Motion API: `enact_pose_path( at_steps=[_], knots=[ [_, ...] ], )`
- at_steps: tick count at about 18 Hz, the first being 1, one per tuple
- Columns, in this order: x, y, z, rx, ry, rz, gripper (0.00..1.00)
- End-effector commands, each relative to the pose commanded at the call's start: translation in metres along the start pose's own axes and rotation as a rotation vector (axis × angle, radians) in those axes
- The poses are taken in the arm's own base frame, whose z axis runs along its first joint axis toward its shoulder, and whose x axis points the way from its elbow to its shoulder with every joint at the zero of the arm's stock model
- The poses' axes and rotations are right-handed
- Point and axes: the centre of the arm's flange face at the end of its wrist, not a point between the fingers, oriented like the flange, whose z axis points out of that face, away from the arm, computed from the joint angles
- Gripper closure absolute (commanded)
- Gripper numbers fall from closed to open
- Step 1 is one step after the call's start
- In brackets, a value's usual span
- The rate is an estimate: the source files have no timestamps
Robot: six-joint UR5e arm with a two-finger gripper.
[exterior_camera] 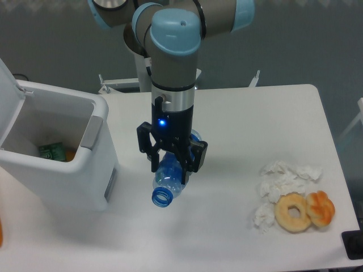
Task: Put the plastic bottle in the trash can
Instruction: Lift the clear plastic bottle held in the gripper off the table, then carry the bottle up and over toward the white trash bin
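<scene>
Plastic bottle (168, 180) gripped mid-body, above the middle of the tabletop (238, 113), tilted with its blue-ringed open mouth toward the front edge; rear half hidden behind the gripper (172, 162). Jaws pinching the bottle from both sides, a blue light glowing on the wrist above. No readable label or writing on the bottle. One trash can (62, 153) at the left edge of the tabletop, lid swung up and cut off by the frame's left border, grey panel on its near side; inside, a green packet (52, 151) with unreadable print and something orange beside it, mostly hidden by the wall. Near the right front corner: two doughnuts, one pale ringed doughnut (293, 212) touching one darker glazed doughnut (321, 207), set against a cluster of crumpled white tissues (283, 180), count unclear. Dark object (354, 245) cut off at the right front corner, unidentifiable. Orange sliver cut off at the left front edge.
</scene>
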Motion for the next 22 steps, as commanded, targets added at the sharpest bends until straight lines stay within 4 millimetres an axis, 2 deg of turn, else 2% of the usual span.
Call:
enact_pose_path(
  at_steps=[11,15,20,22],
  knots=[
    [-0.003,-0.005,-0.012,0.047,0.013,-0.028,0.27],
    [-0.002,-0.016,-0.031,0.114,0.032,-0.084,0.27],
    [-0.011,-0.038,-0.055,0.225,0.024,-0.140,0.27],
    [-0.013,-0.038,-0.060,0.248,0.038,-0.149,0.27]
  ],
)
